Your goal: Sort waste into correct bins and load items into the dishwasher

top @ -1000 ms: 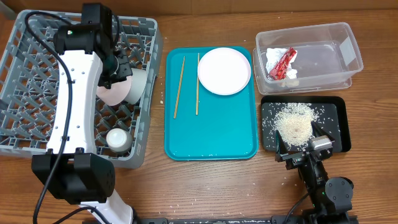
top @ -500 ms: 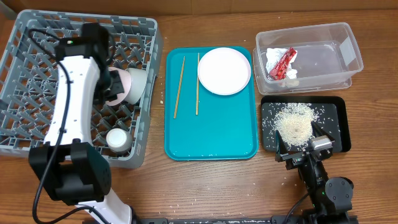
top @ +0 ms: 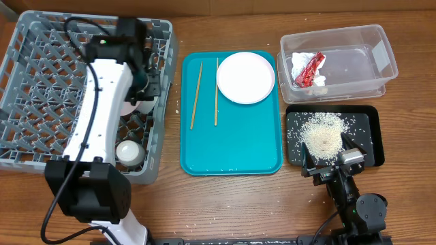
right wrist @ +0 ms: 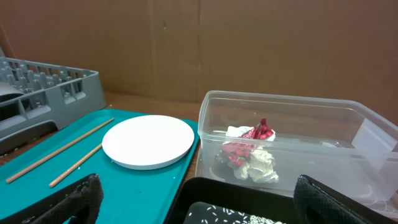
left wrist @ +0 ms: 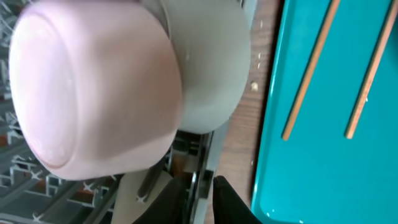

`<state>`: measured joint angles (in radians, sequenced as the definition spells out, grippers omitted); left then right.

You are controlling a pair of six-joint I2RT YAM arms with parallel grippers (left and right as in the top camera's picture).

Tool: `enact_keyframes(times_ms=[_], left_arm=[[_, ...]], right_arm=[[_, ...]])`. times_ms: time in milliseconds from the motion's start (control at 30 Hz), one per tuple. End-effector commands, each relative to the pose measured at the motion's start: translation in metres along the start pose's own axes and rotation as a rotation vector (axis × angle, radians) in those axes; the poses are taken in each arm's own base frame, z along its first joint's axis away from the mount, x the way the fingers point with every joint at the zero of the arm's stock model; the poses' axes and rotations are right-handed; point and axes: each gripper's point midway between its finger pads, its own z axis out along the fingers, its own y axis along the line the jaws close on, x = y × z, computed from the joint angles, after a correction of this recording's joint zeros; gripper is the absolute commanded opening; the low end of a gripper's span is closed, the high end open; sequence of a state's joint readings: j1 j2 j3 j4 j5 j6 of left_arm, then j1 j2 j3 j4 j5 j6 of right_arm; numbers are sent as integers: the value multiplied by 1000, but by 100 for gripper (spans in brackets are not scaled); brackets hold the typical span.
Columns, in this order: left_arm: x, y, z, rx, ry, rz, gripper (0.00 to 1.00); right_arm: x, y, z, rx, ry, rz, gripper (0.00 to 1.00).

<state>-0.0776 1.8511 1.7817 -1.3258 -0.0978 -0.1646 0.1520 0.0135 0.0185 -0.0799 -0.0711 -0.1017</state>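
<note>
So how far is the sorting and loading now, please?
Done: the red wrapper and napkin lie in the clear tub, most rice is in the black tray, and the white cup sits in the rack. In hand: the left gripper is at the pink bowl and pale bowl, both in the rack; its grip is unclear. Left: the plate and two chopsticks on the teal tray.

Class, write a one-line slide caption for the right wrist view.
Plate and two chopsticks lie on the teal tray; red wrapper and napkin sit in the clear tub.

Pink bowl (left wrist: pixel 93 93), pale bowl (left wrist: pixel 211 74) in rack (top: pixel 41 82)
</note>
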Motion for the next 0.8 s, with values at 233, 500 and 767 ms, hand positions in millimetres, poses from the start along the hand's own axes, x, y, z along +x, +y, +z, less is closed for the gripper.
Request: enact_keyframes(times_ms=[233,500,767], left_arm=[[-19,53,4,-131,-44,-106,18],[-14,28,3,63,-18,-36,12],[-16,29,7,-21,-23,-25,10]], right_arm=[[2,1,0,-3,-4,-1,100],[2,1,0,-3,-4,-1,100],[2,1,0,-3,-4,-1,100]])
